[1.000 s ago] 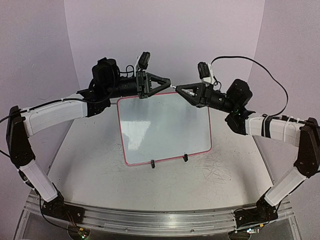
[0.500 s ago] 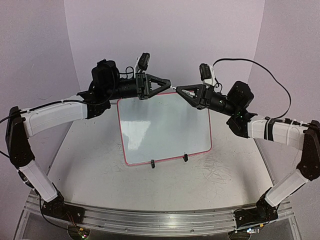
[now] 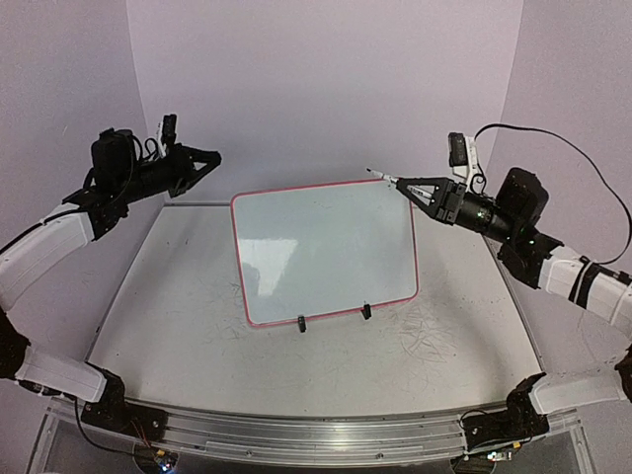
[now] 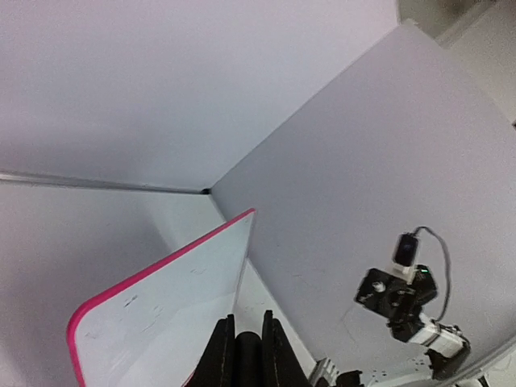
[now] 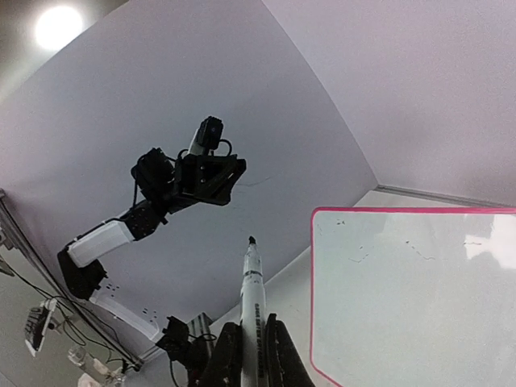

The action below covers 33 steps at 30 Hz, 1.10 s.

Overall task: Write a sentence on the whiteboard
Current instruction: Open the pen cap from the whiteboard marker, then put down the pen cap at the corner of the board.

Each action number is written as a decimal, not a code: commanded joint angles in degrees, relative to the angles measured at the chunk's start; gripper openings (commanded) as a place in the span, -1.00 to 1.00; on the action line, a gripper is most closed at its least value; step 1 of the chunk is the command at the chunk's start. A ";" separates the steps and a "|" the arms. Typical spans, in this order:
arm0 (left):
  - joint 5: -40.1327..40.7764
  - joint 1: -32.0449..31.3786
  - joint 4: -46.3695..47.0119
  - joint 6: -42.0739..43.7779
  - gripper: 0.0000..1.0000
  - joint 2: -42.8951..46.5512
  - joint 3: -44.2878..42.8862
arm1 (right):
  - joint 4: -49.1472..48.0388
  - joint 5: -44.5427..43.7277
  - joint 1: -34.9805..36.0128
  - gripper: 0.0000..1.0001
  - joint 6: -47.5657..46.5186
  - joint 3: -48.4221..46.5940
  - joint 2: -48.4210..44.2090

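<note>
The whiteboard [image 3: 326, 247] stands mid-worktop [image 3: 326, 375], leaning back, its face white with faint smudges. Off its far right corner, the right gripper [image 3: 410, 186] has its jaws clamped on a white marker [image 5: 252, 294]. Far left, the left gripper [image 3: 210, 159] hangs raised, jaws narrow, something dark and unclear between them.

Both arms share one build. The left arm [image 3: 49, 245] and the right arm [image 3: 607, 296] wear glossy white shells on their long links, with black housings at every joint. Each black base [image 3: 109, 403] sits on the aluminium rail [image 3: 316, 434]. Farthest from the rail, the left tool [image 3: 212, 156] and the right tool [image 3: 405, 185] are black tapering frames ending in slim fingers [image 4: 219, 355]. A small camera [image 3: 458, 150] tops each wrist. A thin black cable [image 3: 509, 125] loops off the right arm, whose white link carries dark bands.
</note>
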<state>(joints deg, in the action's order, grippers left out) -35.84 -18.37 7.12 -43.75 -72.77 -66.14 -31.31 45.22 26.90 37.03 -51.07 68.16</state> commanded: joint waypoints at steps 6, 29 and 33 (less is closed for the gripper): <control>28.02 -0.15 -29.09 4.40 -1.00 3.45 14.31 | 11.38 -4.45 0.20 -1.00 -16.35 -6.86 0.69; 48.84 -6.46 -35.72 3.65 -0.92 -21.45 17.29 | 11.44 -4.08 1.65 -1.00 -14.16 -5.49 -0.98; 48.76 -6.68 -35.76 4.11 -0.79 -22.65 17.45 | 11.17 -6.27 2.29 -1.00 -13.32 -4.71 -1.82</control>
<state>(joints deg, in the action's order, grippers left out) 11.28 -24.78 -28.50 -40.39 -94.11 -48.97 -17.92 42.08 28.36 23.82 -56.11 68.85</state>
